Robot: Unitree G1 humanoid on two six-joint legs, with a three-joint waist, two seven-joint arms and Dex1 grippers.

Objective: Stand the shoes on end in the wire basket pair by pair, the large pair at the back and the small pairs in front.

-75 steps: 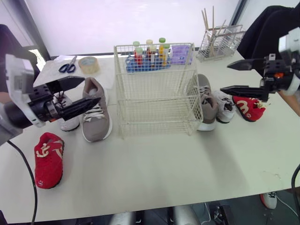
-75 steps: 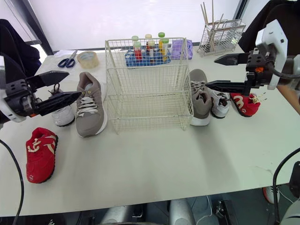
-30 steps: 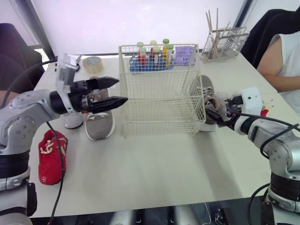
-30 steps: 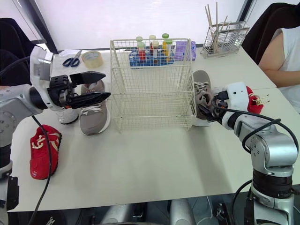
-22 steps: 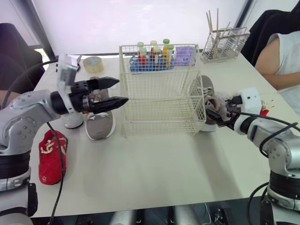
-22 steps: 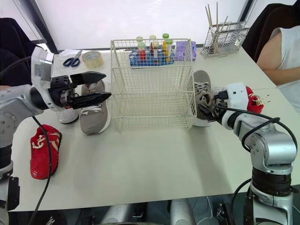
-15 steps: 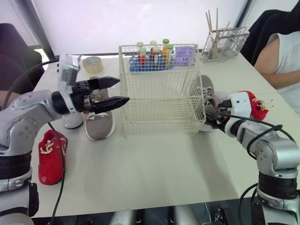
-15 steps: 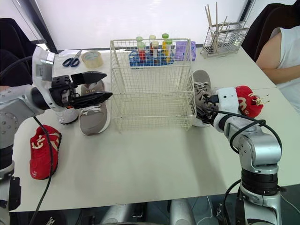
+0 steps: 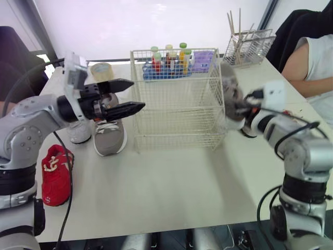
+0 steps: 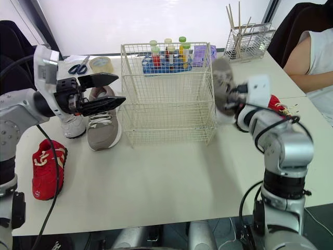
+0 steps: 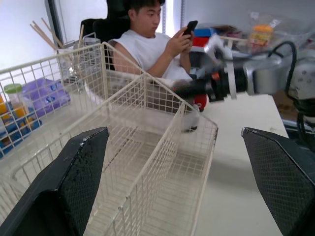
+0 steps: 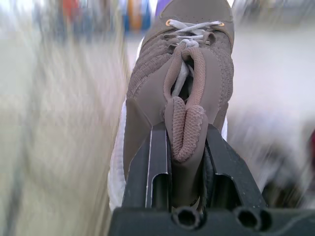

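Note:
A white wire basket point(image 9: 177, 99) stands mid-table. My right gripper point(image 12: 184, 142) is shut on the heel collar of a large grey-brown shoe point(image 12: 182, 73). It holds that shoe point(image 10: 222, 91) off the table, beside the basket's right wall near the rim. My left gripper point(image 9: 136, 95) hovers open at the basket's left side with nothing between its fingers. Its mate, the other large grey shoe point(image 9: 109, 136), lies left of the basket. A small white shoe point(image 9: 79, 133) and a small red shoe point(image 9: 54, 174) lie further left. Another small red shoe point(image 10: 274, 102) lies behind my right arm.
Behind the basket is a blue rack of bottles point(image 9: 166, 65). A tape roll point(image 9: 100, 70) and scissors point(image 10: 79, 67) lie at the back left. A wire holder with sticks point(image 9: 247, 41) stands back right. A person point(image 9: 312, 57) sits at the table's right side, holding a phone.
My right gripper has shut on the grey shoe's heel and raised it from the table to beside the basket's rim. My left gripper has stayed open and almost still.

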